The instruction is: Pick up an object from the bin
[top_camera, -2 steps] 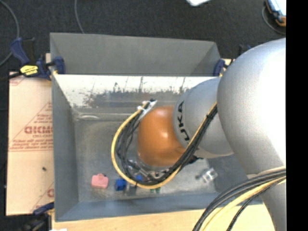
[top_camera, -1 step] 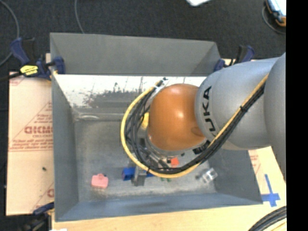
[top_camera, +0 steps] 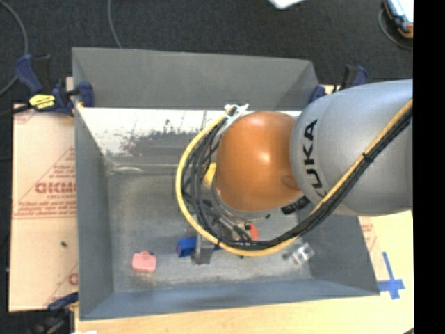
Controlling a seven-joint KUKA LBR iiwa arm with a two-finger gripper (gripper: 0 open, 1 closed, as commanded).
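Observation:
My gripper (top_camera: 204,253) pokes out below the arm's orange cover, low over the bin floor near the front wall. A small blue block (top_camera: 185,247) lies right against its left side, touching or nearly so. Further left on the floor rests a small pink piece (top_camera: 144,261), apart from the gripper. Most of the gripper is hidden under the cover and cables, and nothing shows held in it.
A small clear, shiny piece (top_camera: 300,255) lies at the front right of the bin floor. A bit of red (top_camera: 252,233) shows under the cables. The arm and its orange cover hide the bin's middle and right.

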